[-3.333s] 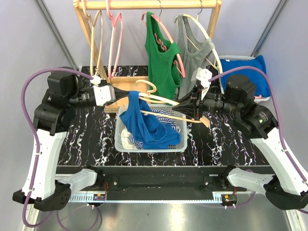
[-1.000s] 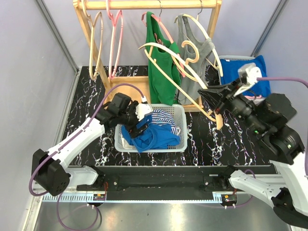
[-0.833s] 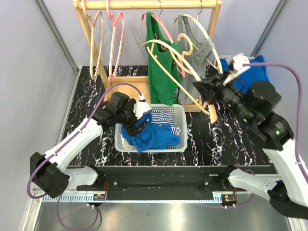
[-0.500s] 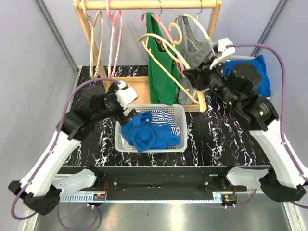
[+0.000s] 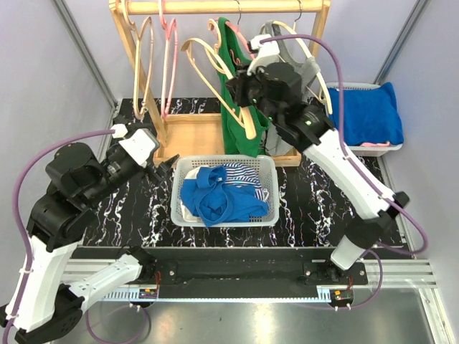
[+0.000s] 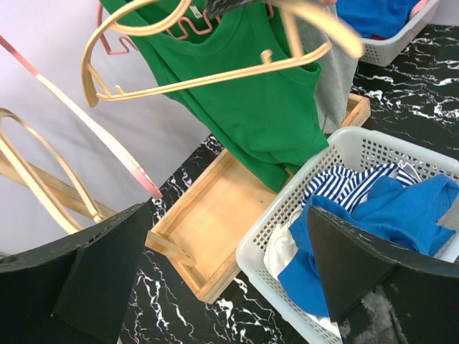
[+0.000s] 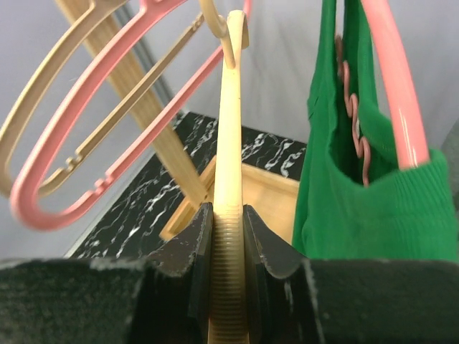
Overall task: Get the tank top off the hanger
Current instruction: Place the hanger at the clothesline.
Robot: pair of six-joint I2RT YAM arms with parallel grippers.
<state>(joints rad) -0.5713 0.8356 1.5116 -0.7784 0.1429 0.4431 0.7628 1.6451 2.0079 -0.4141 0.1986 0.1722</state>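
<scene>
Evidently the removal itself looks finished: the blue tank top [image 5: 219, 197] lies crumpled in the white basket [image 5: 215, 159], over some striped laundry, and the wooden hanger [image 7: 228, 143] is bare. The right gripper [image 7: 228, 229] is clenched on a ribbed stretch of that hanger and holds it high by the rack rail [image 5: 215, 7]. Whether the hook is over the rail cannot be told. What is left, by my reading, is only to park the empty hanger and let go.

The left gripper [image 5: 163, 167] is spread wide with nothing in it, and hovers above the surface [image 5: 315, 208] just left of the basket, well apart from the right arm.

Room at the rail is tight. The hanger sits between a pink hanger [image 7: 32, 209] on one side and the green tank top [image 5: 244, 143] close on the other, so a sideways swing could snag either. Lower down the space is freer, and bare surface lies around the basket on both sides.
</scene>
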